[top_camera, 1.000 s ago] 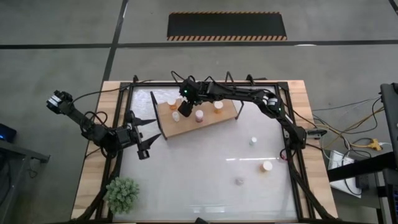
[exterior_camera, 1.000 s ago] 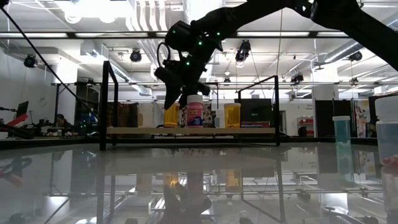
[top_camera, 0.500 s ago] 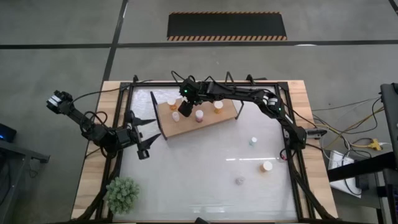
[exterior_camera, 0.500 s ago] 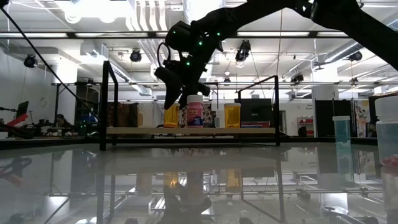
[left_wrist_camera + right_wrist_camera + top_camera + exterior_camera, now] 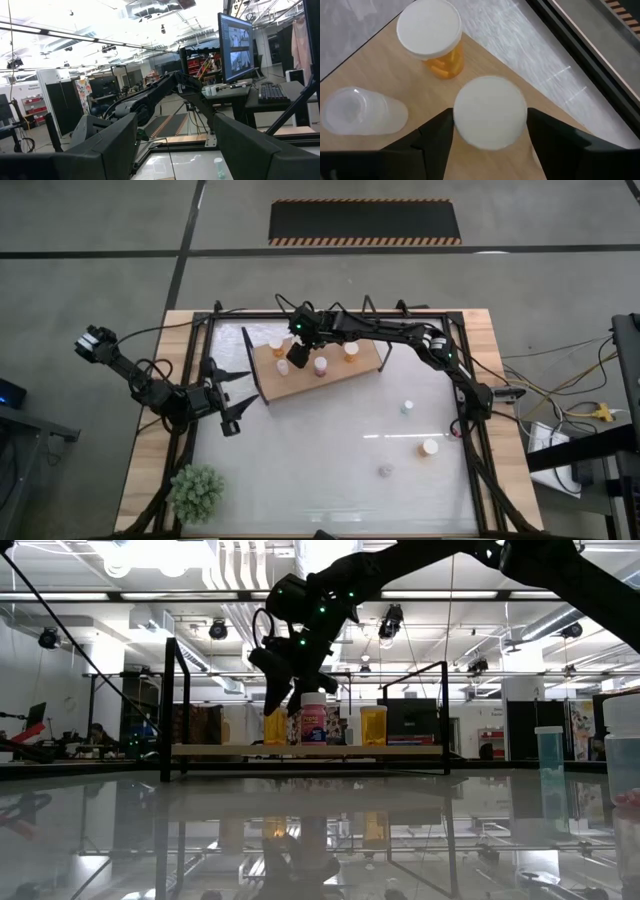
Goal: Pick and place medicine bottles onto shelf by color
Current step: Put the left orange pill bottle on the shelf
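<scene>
My right gripper (image 5: 490,145) reaches over the left part of the shelf (image 5: 300,387), a light wooden board with black wire ends, and is open around a white-capped medicine bottle (image 5: 490,112). In the low view an orange bottle (image 5: 274,728) stands on the board under that gripper (image 5: 285,700). Beside it on the board are an orange bottle (image 5: 431,35), a clear whitish one (image 5: 360,112), a pinkish one (image 5: 320,365) and another orange one (image 5: 351,350). My left gripper (image 5: 236,395) waits open at the table's left side. My right gripper comes from above, pointing down, with one finger (image 5: 432,145) on each side of the bottle's white cap (image 5: 490,112), which it is not gripping. The bottle is upright and, in the low view, its base is on the shelf board (image 5: 350,750).
Three bottles stand loose on the pale tabletop to the right: a clear one (image 5: 407,407), an orange one (image 5: 430,447) and a greyish one (image 5: 385,471). A small green plant (image 5: 196,490) sits at the near left corner. A black rim (image 5: 470,460) frames the tabletop.
</scene>
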You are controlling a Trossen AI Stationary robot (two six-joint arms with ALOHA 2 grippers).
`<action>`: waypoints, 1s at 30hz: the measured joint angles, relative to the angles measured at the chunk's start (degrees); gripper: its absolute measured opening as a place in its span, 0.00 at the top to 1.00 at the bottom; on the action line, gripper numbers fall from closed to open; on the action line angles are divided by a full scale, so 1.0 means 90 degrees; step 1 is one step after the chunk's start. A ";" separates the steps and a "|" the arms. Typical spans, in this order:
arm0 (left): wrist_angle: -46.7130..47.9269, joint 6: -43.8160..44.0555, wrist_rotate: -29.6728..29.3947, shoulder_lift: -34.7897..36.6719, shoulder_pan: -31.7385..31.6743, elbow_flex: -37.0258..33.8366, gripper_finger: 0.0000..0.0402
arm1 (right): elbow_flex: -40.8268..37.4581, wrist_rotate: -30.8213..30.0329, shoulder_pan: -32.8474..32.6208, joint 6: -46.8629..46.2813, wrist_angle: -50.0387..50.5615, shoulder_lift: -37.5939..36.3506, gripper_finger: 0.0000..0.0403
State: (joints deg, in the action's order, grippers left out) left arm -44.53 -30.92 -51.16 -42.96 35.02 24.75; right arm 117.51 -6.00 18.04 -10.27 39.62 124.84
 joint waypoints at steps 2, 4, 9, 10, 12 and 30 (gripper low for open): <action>0.0000 0.0000 0.0000 0.0000 0.0001 0.0000 0.39 | 0.0000 0.0000 0.0000 -0.0023 0.0000 0.0000 0.38; 0.0000 0.0000 -0.0002 0.0000 0.0001 0.0000 0.39 | 0.0000 0.0000 0.0000 -0.0023 0.0000 0.0000 0.37; 0.0000 0.0000 0.0000 0.0000 -0.0001 0.0000 0.39 | 0.0060 0.0001 0.0000 -0.0016 0.0190 -0.0061 0.37; 0.0000 0.0000 0.0000 0.0000 0.0000 0.0000 0.39 | 0.0126 0.0001 0.0000 -0.0015 0.0257 -0.0091 0.38; 0.0000 0.0000 0.0000 0.0000 0.0001 0.0000 0.39 | 0.0295 0.0000 0.0000 0.0046 0.0437 -0.0161 0.39; -0.0002 -0.0177 0.0000 0.0002 0.0001 0.0000 0.39 | 0.0322 0.0442 0.0012 0.0987 0.0350 -0.0311 0.96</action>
State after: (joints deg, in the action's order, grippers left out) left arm -44.56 -32.51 -51.16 -42.94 35.03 24.75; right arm 120.41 -2.02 18.15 -1.39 42.76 122.04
